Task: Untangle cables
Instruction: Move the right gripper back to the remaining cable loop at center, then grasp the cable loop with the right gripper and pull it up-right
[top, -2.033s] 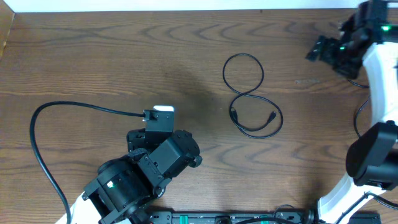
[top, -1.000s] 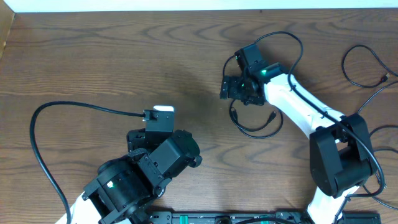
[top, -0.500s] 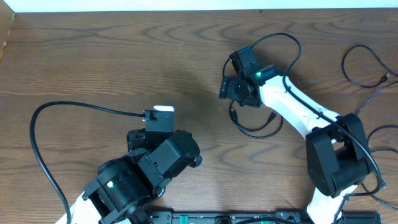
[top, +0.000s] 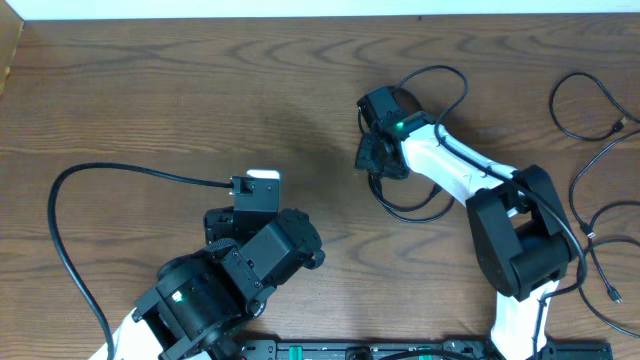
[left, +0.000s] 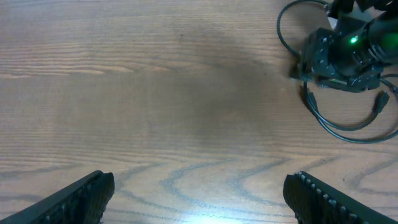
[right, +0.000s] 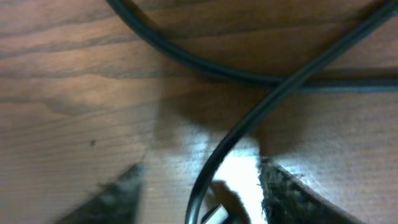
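One of the cables (top: 405, 211) lies as a thin black figure-eight near the table's middle. My right gripper (top: 373, 156) is down on its crossing and hides the upper loop from above. In the right wrist view one strand (right: 273, 93) runs between the two fingers (right: 292, 196), with a gap showing on both sides, so the right gripper (right: 205, 193) stands partly open around it. The left wrist view shows the lower loop (left: 348, 127) beside the right gripper (left: 339, 53). My left gripper (left: 199, 205) is wide open over bare wood, far from the cable.
More thin black cables lie at the right edge, one looped (top: 553, 103) and one lower down (top: 597, 255). The left arm's thick cable (top: 58, 235) arcs over the left side. A wooden rim (top: 12, 50) borders the far left.
The right gripper's jaws have narrowed around the cable strand, and its wrist has moved far left and down to the table. The left arm has not moved.
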